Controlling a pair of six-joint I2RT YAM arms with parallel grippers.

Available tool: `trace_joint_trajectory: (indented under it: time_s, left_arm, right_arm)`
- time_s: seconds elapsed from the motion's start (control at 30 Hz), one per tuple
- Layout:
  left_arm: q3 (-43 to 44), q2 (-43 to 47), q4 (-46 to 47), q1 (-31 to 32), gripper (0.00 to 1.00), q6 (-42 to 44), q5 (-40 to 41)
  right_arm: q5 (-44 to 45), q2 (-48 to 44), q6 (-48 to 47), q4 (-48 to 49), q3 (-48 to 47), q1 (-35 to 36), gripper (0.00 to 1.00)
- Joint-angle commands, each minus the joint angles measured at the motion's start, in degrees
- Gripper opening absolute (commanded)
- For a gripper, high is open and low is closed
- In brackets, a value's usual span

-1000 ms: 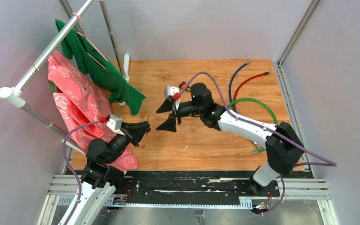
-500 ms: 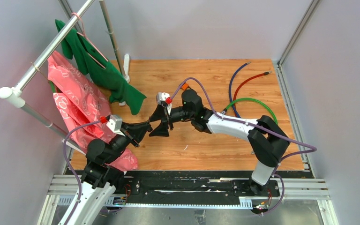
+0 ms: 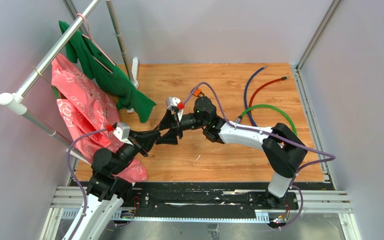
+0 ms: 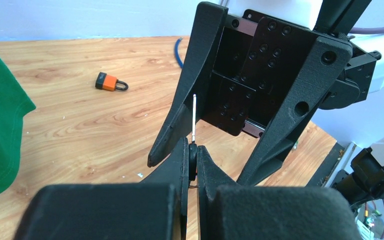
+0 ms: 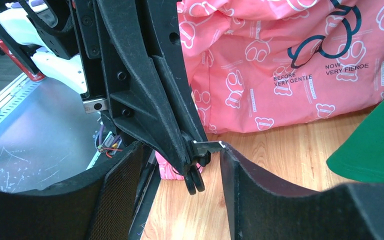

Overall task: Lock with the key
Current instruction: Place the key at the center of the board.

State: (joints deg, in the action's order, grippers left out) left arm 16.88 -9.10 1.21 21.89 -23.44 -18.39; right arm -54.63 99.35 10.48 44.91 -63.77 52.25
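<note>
1. Clamped between the fingers of the left end effector (image 4: 192, 150): the key (image 4: 194, 117) (blade sticking outward).
2. Spread apart either side of that blade: the right end effector (image 5: 180, 150).
3. Lying well away on the surface (image 4: 80, 130): the orange padlock (image 4: 111, 81).

Black-and-white left arm (image 3: 105, 162) extends from the near left toward centre. Its black left gripper (image 3: 155, 134) has its jaws pressed together. White-and-black right arm (image 3: 242, 134) stretches leftward. Its black right gripper (image 3: 162, 135) is spread wide, its fingers flanking the left fingertips.
</note>
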Motion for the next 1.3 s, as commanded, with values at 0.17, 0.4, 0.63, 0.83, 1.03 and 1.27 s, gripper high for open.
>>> trace_joint_trajectory:
  time_s: [0.17, 0.4, 0.63, 0.83, 1.03, 1.27]
  left_arm:
    - [-0.9, 0.5, 1.1, -0.3, 0.0, -0.8, -0.3]
    - [-1.0, 0.6, 1.2, -0.3, 0.0, -0.9, -0.3]
    - [-0.9, 0.5, 1.2, -0.3, 0.0, -1.0, -0.3]
    - [-1.1, 0.6, 1.1, -0.3, 0.0, -1.3, 0.5]
    - [-0.8, 0.7, -2.4, -0.4, 0.53, -2.1, 7.8]
    - [0.3, 1.4, -7.7, -0.7, 0.68, 0.3, 19.2]
  right_arm:
    - [1.4, 1.3, -3.8, -2.9, 0.2, 0.7, 0.59]
    - [1.6, 1.5, -4.5, -4.0, -0.7, 0.9, 0.41]
    - [2.3, 0.6, -5.2, -4.9, -0.4, 0.9, 0.0]
    - [3.7, -0.7, -5.9, -8.1, -0.5, 0.7, 0.0]
    - [2.9, -2.3, -3.2, -9.7, -0.2, -1.0, 0.0]
    - [1.4, -2.6, 2.0, -19.1, -1.1, -6.1, 0.0]
